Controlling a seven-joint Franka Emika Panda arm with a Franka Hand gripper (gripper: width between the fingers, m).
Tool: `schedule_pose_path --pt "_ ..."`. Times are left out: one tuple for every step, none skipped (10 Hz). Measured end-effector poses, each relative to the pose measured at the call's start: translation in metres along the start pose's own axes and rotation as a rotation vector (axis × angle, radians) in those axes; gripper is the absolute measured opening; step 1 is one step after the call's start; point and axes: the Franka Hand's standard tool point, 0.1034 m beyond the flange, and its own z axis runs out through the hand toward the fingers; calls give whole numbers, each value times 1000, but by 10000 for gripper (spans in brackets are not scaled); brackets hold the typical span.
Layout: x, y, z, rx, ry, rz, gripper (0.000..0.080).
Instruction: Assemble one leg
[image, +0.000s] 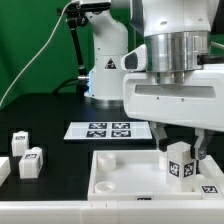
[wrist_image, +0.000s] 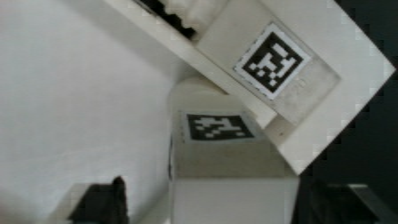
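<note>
The arm's white wrist block fills the upper half of the exterior view from about twelve to three o'clock, and below it the gripper (image: 180, 152) reaches down over the white tray-shaped piece (image: 120, 170) that lies on the black bench (image: 50, 110). A leg (image: 180, 164) stands upright between the fingers (image: 162, 143), at about four o'clock in that view, over the tray-shaped piece's end on the exterior view's right; its near faces carry black-and-white tag marks. A dark finger shows on each side of the leg, and the fingers are opening around it. Whether the leg's foot touches the tray-shaped piece cannot be told.

In the wrist view the leg (wrist_image: 240, 150) runs up the middle, one tag on its face, with a second tagged white face above it and a dark fingertip (wrist_image: 107, 200) low beside it.

Three more legs (image: 28, 160) stand grouped at about eight o'clock in the exterior view, well apart from the gripper. The marker board (image: 100, 129) lies flat near the centre, just behind the tray-shaped piece
</note>
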Motion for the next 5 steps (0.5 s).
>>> schedule_pose_path --pt "-2 0 1 -1 -1 -122 618" --pt "-3 -1 1 -1 -3 -242 640" --pt "-3 -1 1 2 -2 -359 640" --pt "1 1 1 3 0 -493 648" --pt "2 2 1 1 1 -579 649"
